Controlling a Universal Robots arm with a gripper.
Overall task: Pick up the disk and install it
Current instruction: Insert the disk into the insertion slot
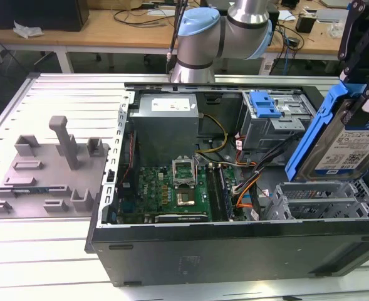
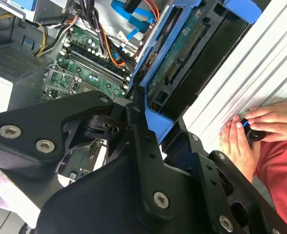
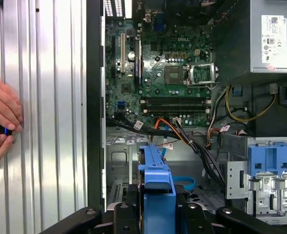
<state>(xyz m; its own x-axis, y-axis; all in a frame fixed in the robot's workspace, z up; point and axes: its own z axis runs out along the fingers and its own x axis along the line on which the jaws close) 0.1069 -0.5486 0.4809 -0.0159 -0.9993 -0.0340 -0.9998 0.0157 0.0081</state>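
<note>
Blue-railed silver disk (image 1: 342,141) is gripped by the claw (image 1: 363,88) and held tilted, nearly on edge, just above the drive cage (image 1: 322,202) at the exterior view's right of the open computer case (image 1: 234,251). The arm (image 1: 234,25) rises beyond the case's far edge.

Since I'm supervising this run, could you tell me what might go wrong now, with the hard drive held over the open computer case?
The gripper holds the silver metal hard drive with blue plastic side rails tilted over the grey metal drive cage; a rail might catch its edge. The orange and black cables beside that cage could get pinched. A person's hands rest on the ribbed metal table, possibly within the gripper's reach.
</note>
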